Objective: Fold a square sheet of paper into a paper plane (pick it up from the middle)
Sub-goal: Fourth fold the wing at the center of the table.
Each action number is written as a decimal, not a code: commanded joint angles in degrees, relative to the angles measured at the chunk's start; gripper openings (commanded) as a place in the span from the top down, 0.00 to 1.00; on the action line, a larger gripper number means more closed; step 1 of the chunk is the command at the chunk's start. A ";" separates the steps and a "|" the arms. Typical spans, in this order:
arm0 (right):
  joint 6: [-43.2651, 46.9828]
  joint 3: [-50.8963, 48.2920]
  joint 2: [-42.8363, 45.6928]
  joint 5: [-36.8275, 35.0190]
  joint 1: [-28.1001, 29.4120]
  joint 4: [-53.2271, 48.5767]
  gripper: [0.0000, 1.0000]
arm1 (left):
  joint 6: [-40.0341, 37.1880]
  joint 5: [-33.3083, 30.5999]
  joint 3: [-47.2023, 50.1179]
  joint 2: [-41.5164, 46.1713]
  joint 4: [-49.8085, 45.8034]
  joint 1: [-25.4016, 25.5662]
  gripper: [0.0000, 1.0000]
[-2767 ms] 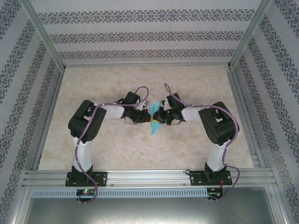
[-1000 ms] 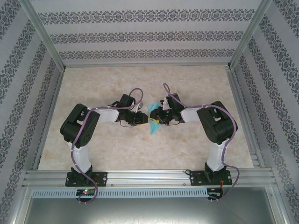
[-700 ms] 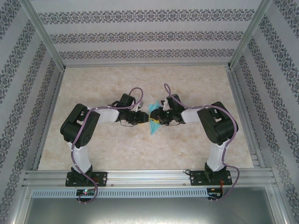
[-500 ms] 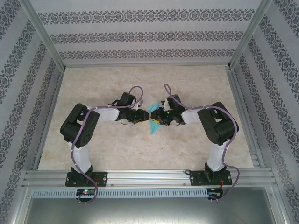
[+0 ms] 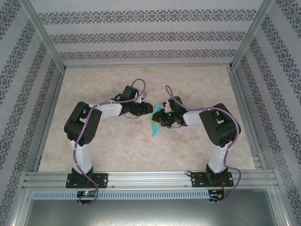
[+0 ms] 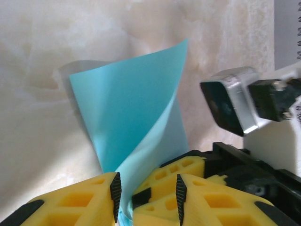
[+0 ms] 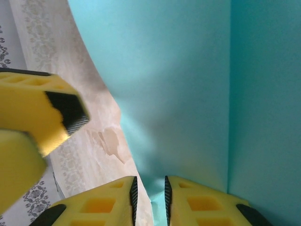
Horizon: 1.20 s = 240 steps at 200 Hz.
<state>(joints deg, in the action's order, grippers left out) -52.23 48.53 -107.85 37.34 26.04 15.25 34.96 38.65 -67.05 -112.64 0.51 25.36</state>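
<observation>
Now the right pincer (image 7: 149, 186) pinches the paper plane (image 7: 188, 94); left pincer (image 6: 146, 188) stands spread around it.

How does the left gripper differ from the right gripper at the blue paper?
The left gripper holds its jaws wide apart; the right gripper leaves only a narrow gap. The paper passes beside one pad of the left gripper, and lies toward the right-hand pad in the right gripper's gap. Both are yellow and have the same paper between their jaws.

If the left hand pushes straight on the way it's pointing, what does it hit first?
The turquoise paper, standing between its fingers; close beside it, probably the right hand. Depth is unclear.
</observation>
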 commanded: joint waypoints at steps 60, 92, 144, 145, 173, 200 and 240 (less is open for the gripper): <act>1.75 -1.20 1.12 -1.56 0.61 -3.22 0.82 | -2.89 1.40 -2.66 -2.90 -5.68 -0.58 0.67; 1.96 -1.11 1.40 -1.56 0.59 -3.57 0.83 | -3.14 1.74 -3.24 -3.63 -6.14 -0.50 0.74; 2.48 -0.72 1.81 -1.48 0.58 -4.34 0.84 | -4.38 -0.13 -4.14 -4.38 -8.70 -0.57 0.68; 2.48 -0.68 1.79 -1.48 0.59 -4.35 0.84 | -4.42 -0.14 -4.19 -4.36 -8.74 -0.53 0.68; 2.66 -0.52 1.86 -1.42 0.59 -4.54 0.84 | -3.42 1.33 -3.94 -4.61 -7.09 -0.57 0.68; 2.66 -0.46 2.03 -1.42 0.59 -4.48 0.84 | -2.44 2.92 -4.06 -4.83 -5.74 -0.27 0.74; 2.79 -0.64 2.30 -1.48 0.61 -4.31 0.84 | -1.94 3.67 -4.11 -4.80 -5.01 -0.27 0.81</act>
<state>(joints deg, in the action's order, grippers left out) -50.74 48.23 -106.96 36.77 26.04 12.03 32.67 40.53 -69.78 -116.64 -5.89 25.36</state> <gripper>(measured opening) 0.161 0.192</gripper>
